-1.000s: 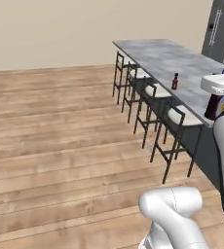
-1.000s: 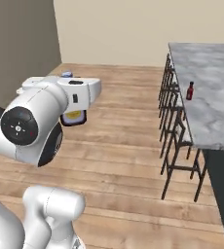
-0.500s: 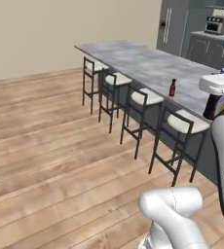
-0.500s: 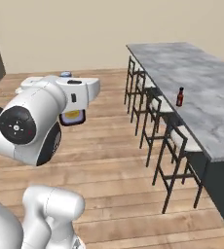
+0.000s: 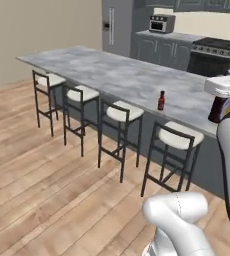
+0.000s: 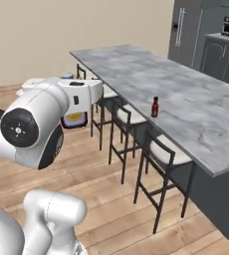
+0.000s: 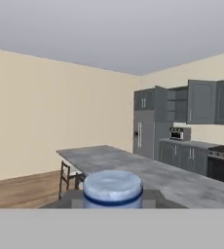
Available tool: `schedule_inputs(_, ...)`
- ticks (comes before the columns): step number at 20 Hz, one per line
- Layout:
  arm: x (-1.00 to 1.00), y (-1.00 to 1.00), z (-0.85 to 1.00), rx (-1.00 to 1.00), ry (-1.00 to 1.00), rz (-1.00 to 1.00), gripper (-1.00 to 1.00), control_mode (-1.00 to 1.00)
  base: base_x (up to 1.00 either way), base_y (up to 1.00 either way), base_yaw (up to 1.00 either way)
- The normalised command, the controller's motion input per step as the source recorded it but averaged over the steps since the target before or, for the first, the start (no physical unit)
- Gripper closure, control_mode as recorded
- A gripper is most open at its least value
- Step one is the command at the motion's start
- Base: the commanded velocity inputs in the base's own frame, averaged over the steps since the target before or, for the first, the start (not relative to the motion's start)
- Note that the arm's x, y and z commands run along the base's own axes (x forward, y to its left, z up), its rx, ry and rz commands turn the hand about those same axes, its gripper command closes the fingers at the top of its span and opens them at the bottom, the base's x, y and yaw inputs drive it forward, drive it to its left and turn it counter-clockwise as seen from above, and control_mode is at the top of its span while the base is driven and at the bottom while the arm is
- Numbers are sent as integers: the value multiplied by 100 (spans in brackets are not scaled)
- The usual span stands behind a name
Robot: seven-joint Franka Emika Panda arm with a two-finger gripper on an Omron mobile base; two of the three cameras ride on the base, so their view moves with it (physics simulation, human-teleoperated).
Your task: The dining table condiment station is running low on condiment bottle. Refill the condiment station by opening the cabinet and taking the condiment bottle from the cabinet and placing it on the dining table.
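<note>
Bottle [image 5: 221,106] sits clamped in my gripper [image 6: 74,117]; I keep it upright, clear the stools [image 5: 173,141], then lower onto bare counter [image 6: 196,104].

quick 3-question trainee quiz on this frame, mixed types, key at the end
1. True or false: the condiment bottle is already standing on the dining table.
2. How many stools stand along the near side of the dining table in the left base view?
3. Multiple choice: what already stands on the marble top? A) a toaster oven B) a slim red-brown bottle with a black cap C) a plate

Key:
1. False. It is still clamped in the pincer, carried in the air beside the table.
2. Four.
3. B. It stands near the table edge above the stools.
</note>
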Motion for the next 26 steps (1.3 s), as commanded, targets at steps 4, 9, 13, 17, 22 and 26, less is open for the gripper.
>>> schedule_inputs(4, 0, 0, 0, 0, 0, 0, 100, 100, 85, 65, -56)
schedule_inputs(9, 0, 0, 0, 0, 0, 0, 100, 100, 64, 63, -58)
schedule_inputs(13, 0, 0, 0, 0, 0, 0, 100, 100, 56, 60, -59)
schedule_inputs(17, 0, 0, 0, 0, 0, 0, 100, 100, 79, 47, -56)
schedule_inputs(22, 0, 0, 0, 0, 0, 0, 100, 100, 87, 18, -40)
schedule_inputs(26, 0, 0, 0, 0, 0, 0, 100, 100, 63, -26, -13)
